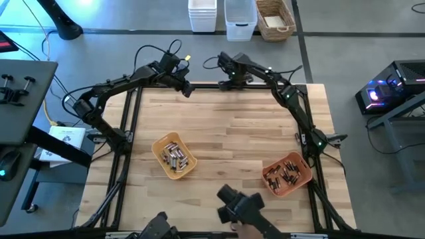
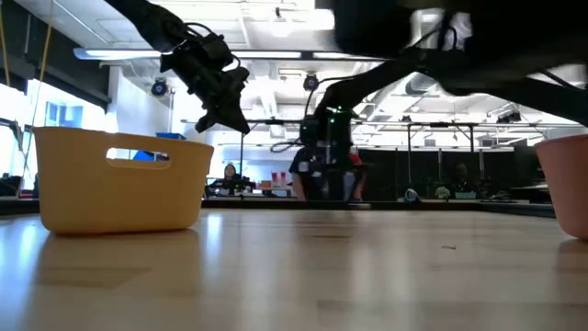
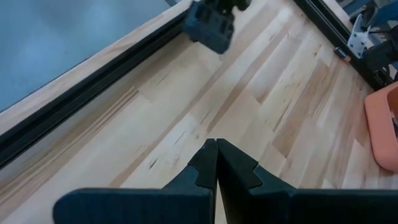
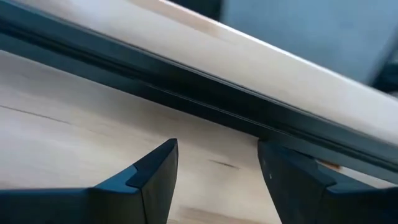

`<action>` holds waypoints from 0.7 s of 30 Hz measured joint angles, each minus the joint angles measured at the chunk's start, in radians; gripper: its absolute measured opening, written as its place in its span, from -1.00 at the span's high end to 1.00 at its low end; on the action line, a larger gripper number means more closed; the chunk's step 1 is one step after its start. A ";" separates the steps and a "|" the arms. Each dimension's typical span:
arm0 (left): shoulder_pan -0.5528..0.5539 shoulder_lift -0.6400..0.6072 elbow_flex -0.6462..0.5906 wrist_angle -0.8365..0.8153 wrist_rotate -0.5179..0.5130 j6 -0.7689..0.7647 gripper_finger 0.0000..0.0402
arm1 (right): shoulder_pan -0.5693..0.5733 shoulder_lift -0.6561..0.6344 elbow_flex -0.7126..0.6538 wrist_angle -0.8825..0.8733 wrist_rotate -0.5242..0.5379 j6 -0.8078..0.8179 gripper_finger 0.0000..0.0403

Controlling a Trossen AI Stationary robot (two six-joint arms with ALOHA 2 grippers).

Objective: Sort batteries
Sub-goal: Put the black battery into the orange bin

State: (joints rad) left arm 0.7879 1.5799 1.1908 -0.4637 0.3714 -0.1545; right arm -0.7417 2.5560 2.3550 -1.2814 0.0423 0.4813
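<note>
While the left arm hangs still and the right arm moves at the bench's far edge, left gripper (image 1: 186, 88) pressed together, right gripper (image 1: 224, 65) spread apart and empty, the batteries (image 1: 174, 157) lie in the yellow tray (image 1: 161, 145) and orange tray (image 1: 300, 183) near the front edge, seemingly sorted.

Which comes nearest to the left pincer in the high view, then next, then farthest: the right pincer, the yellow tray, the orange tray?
Measured from the left pincer, shut, at the table's far edge:
1. Right pincer, beside it along the same far edge.
2. Yellow tray, near side, left of centre, holding batteries.
3. Orange tray, near right corner.
</note>
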 joint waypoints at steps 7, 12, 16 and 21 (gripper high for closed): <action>0.000 0.000 0.000 0.030 0.000 0.001 1.00 | -0.022 -0.016 0.000 -0.287 0.217 -0.172 -0.09; -0.004 0.000 0.000 0.045 -0.001 0.002 1.00 | -0.051 -0.065 -0.051 -0.284 0.122 -0.208 -0.09; -0.006 0.000 0.000 0.045 -0.001 0.008 1.00 | -0.067 -0.084 -0.047 -0.269 0.110 -0.139 -0.09; -0.011 0.000 0.000 0.043 -0.001 0.026 1.00 | -0.062 -0.080 -0.049 -0.229 0.052 -0.141 -0.09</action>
State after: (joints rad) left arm 0.7770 1.5803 1.1908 -0.4212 0.3702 -0.1280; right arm -0.8035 2.4756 2.3062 -1.5105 0.0946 0.3406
